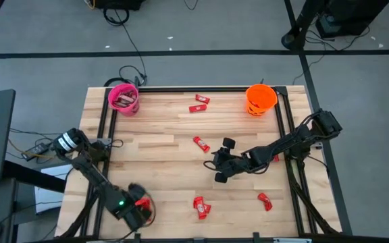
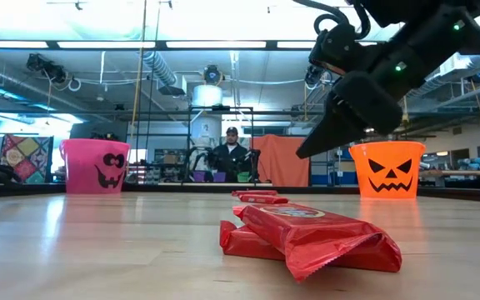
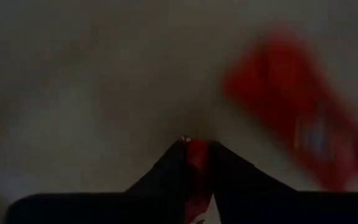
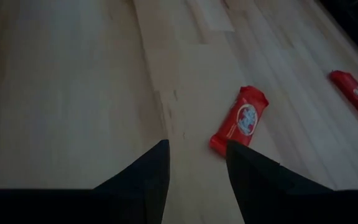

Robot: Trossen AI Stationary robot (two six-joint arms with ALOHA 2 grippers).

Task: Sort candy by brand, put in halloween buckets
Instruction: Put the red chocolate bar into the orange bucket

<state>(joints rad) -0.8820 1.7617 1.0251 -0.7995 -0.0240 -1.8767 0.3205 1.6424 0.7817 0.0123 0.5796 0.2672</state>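
Observation:
Several red-wrapped candy bars lie flat on the wooden table (image 1: 154, 155): two near the far edge (image 1: 199, 103), one mid-table (image 1: 201, 144), a small pile near the front (image 2: 307, 242). My left gripper (image 1: 139, 206), at the front left, points down and is shut on a red bar (image 3: 197, 163); another red bar (image 3: 303, 124) lies beside it. My right gripper (image 4: 194, 149) hovers open over mid-table, slanting down, with the mid-table bar (image 4: 240, 119) just beyond its fingertips. The pink bucket (image 1: 123, 99) and the orange bucket (image 1: 261, 99) stand upright at the far edge. My left gripper pinches a red candy bar between its two fingertips (image 3: 219, 163), coming from above and pointing down. Only a narrow red strip of wrapper (image 3: 197, 155) shows between the fingers. Which part of the bar it is, the fingers hide.
More red bars lie at the right front (image 1: 265, 201) and under the right arm (image 1: 274, 157). Dark things lie inside the pink bucket. A black frame rail (image 1: 286, 121) runs along the table's sides. A person (image 2: 230, 154) sits in the room beyond the far edge.

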